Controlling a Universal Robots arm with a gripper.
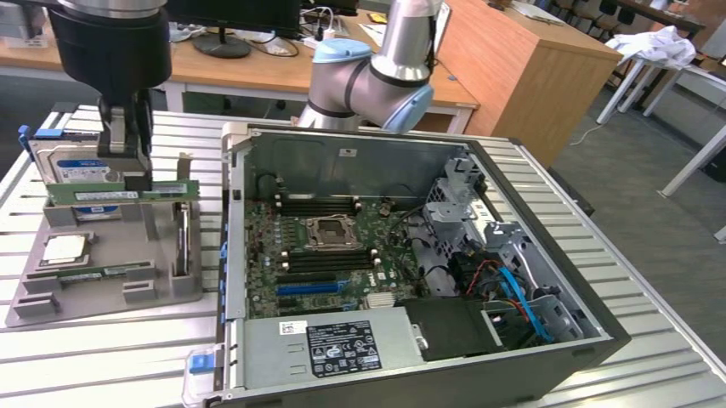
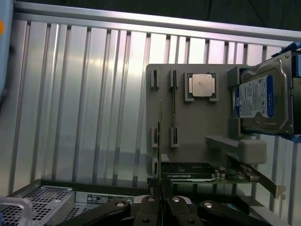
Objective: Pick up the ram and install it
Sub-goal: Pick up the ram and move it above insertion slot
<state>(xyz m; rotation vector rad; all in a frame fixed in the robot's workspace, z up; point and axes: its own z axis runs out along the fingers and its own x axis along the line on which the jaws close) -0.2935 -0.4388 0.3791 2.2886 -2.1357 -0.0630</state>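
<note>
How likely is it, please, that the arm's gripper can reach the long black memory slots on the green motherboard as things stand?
Probably yes: the gripper, shut on the thin green ram stick, hangs above the grey tray, and the open black case leaves the slots uncovered from above.

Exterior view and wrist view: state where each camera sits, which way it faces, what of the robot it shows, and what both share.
Exterior view: off the arm, raised, looking down at the open computer case and the grey holder on the table; shows the arm and the gripper shut on the ram.
Wrist view: on the wrist, looking down past the gripper onto the holder.
Shared: holder, hard drive, CPU, gripper, ram.
</note>
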